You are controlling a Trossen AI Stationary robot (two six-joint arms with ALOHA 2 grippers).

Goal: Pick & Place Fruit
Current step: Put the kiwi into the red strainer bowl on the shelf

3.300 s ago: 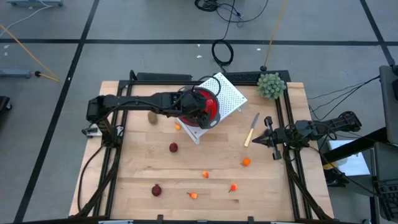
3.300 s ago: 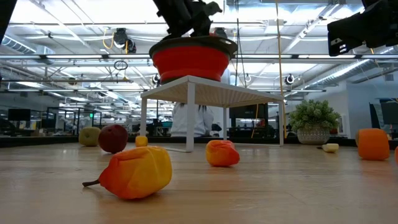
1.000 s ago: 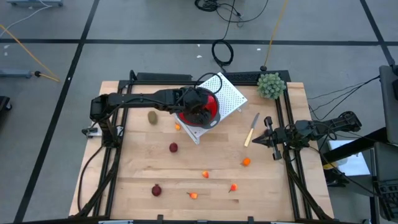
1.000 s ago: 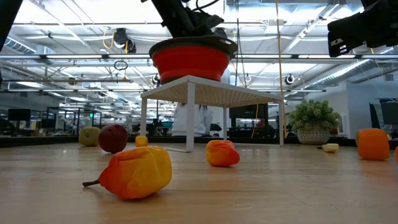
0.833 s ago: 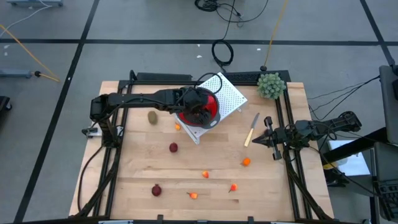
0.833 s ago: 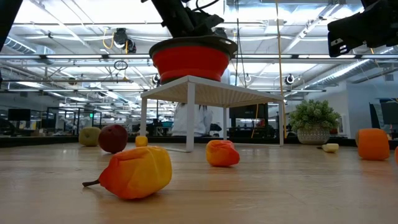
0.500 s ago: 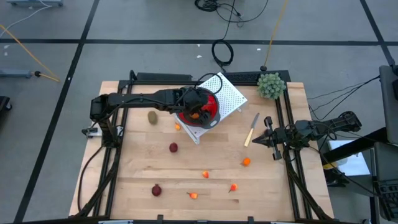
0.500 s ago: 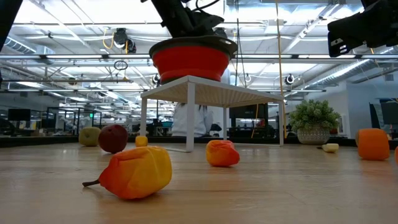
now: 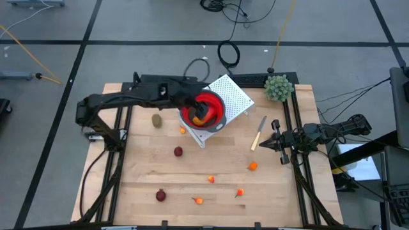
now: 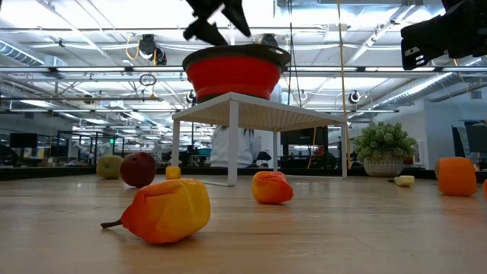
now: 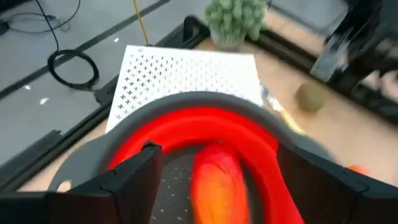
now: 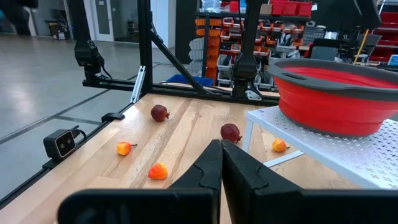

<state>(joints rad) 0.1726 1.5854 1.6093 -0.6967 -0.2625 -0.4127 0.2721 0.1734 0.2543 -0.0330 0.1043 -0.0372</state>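
A longer red-and-yellow fruit (image 9: 199,115) (image 11: 214,183) lies inside the red bowl (image 9: 214,108) (image 10: 232,74), which stands on a white perforated stand (image 9: 233,96). My left gripper (image 9: 189,104) (image 10: 218,20) (image 11: 217,152) hovers open just above the bowl, touching nothing. On the table lie a brown oval (image 9: 156,119), two dark red balls (image 9: 178,151) (image 9: 160,195) and several orange bits (image 9: 253,166). My right gripper (image 9: 276,142) (image 12: 221,163) waits shut near the right edge.
A pale-handled knife (image 9: 259,133) lies between the stand and my right gripper. A green bushy plant (image 9: 278,87) stands at the far right corner. Dark frame rails (image 9: 297,128) run along the table's sides. Bare wood (image 9: 217,153) stretches across the near half between the scattered fruit.
My left gripper rose out of the red bowl. The red-and-yellow fruit, hidden under it a second ago, now lies partly uncovered in the bowl. The right arm kept still.
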